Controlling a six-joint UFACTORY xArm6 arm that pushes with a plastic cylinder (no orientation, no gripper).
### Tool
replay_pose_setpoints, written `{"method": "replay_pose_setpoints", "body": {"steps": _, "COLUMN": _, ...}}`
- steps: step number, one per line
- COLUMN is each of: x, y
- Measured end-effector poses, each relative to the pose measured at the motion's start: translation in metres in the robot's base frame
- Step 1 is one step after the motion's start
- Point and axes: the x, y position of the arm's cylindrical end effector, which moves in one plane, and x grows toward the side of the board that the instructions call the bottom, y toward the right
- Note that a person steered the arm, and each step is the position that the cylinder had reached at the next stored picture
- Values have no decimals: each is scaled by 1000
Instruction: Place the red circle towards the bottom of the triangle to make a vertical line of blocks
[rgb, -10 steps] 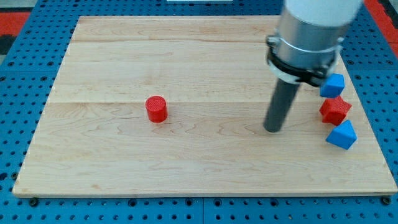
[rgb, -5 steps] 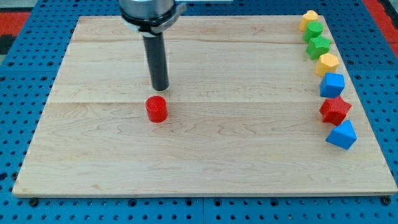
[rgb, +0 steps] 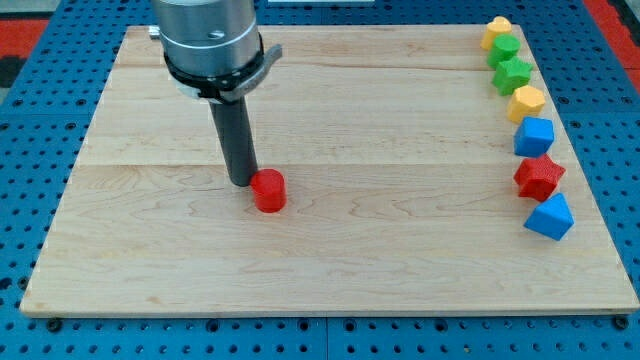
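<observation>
The red circle (rgb: 268, 190) lies on the wooden board, left of centre. My tip (rgb: 242, 181) stands right against its upper left side, touching it. The blue triangle (rgb: 549, 217) sits at the view's right edge as the lowest block in a vertical line. Above it stand a red star (rgb: 539, 177), a blue cube (rgb: 534, 135), a yellow block (rgb: 526, 101), two green blocks (rgb: 513, 74) (rgb: 503, 50) and a yellow block (rgb: 495, 31).
The wooden board (rgb: 330, 270) lies on a blue pegboard surface. The line of blocks runs close to the board's right edge. The arm's wide grey body (rgb: 206, 40) hangs over the board's upper left.
My tip swept from the right side of the board to the left, then moved against the red circle. The circle has shifted slightly right and down.
</observation>
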Motion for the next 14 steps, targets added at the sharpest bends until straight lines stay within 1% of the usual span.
{"method": "replay_pose_setpoints", "body": {"steps": 2, "x": 34, "y": 28}}
{"method": "replay_pose_setpoints", "body": {"steps": 4, "x": 59, "y": 61}}
{"method": "replay_pose_setpoints", "body": {"steps": 9, "x": 65, "y": 167}}
{"method": "replay_pose_setpoints", "body": {"steps": 13, "x": 75, "y": 225}}
{"method": "replay_pose_setpoints", "body": {"steps": 14, "x": 86, "y": 226}}
